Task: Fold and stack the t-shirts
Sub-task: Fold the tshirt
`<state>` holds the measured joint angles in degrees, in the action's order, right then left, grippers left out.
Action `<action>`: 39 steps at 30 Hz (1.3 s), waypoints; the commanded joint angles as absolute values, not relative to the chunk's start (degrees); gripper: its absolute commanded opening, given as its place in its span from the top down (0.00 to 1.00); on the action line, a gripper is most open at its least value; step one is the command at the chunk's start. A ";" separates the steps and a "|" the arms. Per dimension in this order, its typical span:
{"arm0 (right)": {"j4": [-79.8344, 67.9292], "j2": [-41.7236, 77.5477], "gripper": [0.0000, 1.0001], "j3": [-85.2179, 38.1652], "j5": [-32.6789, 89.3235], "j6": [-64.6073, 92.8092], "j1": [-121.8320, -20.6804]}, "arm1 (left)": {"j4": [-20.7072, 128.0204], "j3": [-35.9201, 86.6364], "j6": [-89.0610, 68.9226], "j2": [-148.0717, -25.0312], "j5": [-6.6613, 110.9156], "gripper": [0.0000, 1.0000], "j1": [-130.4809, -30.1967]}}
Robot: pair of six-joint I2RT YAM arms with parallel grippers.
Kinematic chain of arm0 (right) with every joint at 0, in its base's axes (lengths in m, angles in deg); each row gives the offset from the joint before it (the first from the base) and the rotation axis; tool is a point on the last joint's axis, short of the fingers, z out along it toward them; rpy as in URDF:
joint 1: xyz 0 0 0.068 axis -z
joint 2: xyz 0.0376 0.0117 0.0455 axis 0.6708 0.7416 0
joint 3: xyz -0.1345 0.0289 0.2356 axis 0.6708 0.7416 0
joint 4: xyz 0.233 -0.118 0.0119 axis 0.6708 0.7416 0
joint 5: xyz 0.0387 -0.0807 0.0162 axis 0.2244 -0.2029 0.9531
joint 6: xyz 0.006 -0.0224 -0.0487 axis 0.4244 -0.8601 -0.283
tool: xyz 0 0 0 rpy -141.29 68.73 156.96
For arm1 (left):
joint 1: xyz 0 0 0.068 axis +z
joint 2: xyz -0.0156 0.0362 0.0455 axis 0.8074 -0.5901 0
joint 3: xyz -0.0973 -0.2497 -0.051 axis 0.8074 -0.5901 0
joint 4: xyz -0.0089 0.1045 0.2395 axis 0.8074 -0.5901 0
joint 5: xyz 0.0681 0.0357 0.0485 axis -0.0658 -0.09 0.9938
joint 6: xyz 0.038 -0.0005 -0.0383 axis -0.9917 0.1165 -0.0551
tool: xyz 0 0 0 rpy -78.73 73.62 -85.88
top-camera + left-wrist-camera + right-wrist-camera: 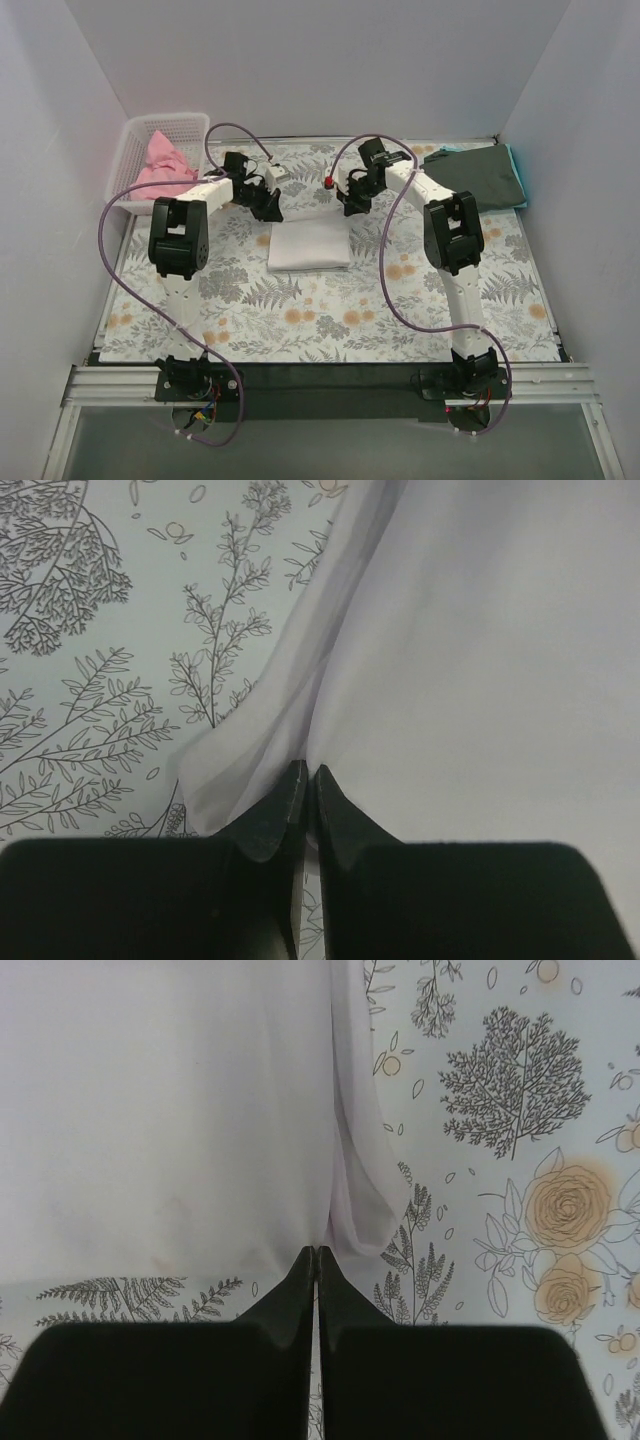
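The white t-shirt lies as a folded rectangle in the middle of the table. My left gripper is shut on its far left edge; the cloth rises in a fold from the closed fingertips. My right gripper is shut on its far right edge; the cloth fills the view's left. A pink t-shirt lies bunched in the basket. A dark grey-green t-shirt lies folded at the far right on a teal one, of which only an edge shows.
The white lattice basket stands at the far left corner. The floral table cloth covers the table. Grey walls close in the left, back and right sides. Purple cables loop over both arms.
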<state>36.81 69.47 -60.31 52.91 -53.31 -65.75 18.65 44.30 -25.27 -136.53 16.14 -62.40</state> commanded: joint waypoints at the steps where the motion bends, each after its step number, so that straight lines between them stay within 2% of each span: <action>1: 35.03 68.76 0.99 -62.42 51.80 -52.04 -64.98 | 22.99 47.93 -22.09 -135.95 20.31 0.91 -61.66; 3: 32.83 68.58 0.99 -61.80 50.66 -50.02 -64.98 | 22.64 48.11 -22.00 -135.78 19.53 0.85 -61.49; 9: 26.15 65.51 0.99 -62.32 48.54 -41.78 -64.98 | 23.51 41.88 -18.67 -130.60 18.47 0.82 -60.61; 12: 25.71 63.66 0.99 -63.20 49.59 -39.21 -64.98 | 25.00 39.25 -15.86 -127.26 16.88 0.87 -59.90; 15: 24.75 62.34 0.99 -61.89 50.56 -37.98 -65.16 | 28.43 36.61 -13.57 -125.41 17.76 0.97 -59.47; 22: 17.28 62.07 0.99 -55.47 50.39 -35.52 -65.86 | 32.39 34.40 -9.52 -126.19 20.39 0.99 -59.46; 27: 15.34 67.42 0.99 -58.80 47.75 -32.53 -66.39 | 34.06 33.96 -6.10 -127.69 24.70 0.99 -59.11; 28: 15.16 67.87 0.95 -59.42 47.40 -31.92 -66.39 | 34.06 34.05 -5.74 -127.78 24.79 0.98 -59.03; 29: 14.90 68.31 0.81 -59.95 46.62 -31.48 -66.47 | 34.06 34.22 -5.57 -127.86 25.05 0.95 -59.02; 31: 14.72 68.23 0.68 -61.01 45.21 -29.81 -66.48 | 33.54 34.75 -4.43 -127.86 25.76 0.74 -58.94; 32: 14.72 67.79 0.60 -61.27 43.81 -29.37 -66.48 | 33.10 35.71 -4.34 -127.95 26.02 0.68 -58.94; 35: 14.72 64.11 0.52 -59.52 41.96 -28.23 -65.95 | 31.95 37.82 -3.02 -127.78 27.42 0.53 -58.94; 39: 15.68 55.95 0.44 -56.79 41.86 -24.97 -65.42 | 30.20 42.21 1.37 -126.46 27.70 0.52 -57.97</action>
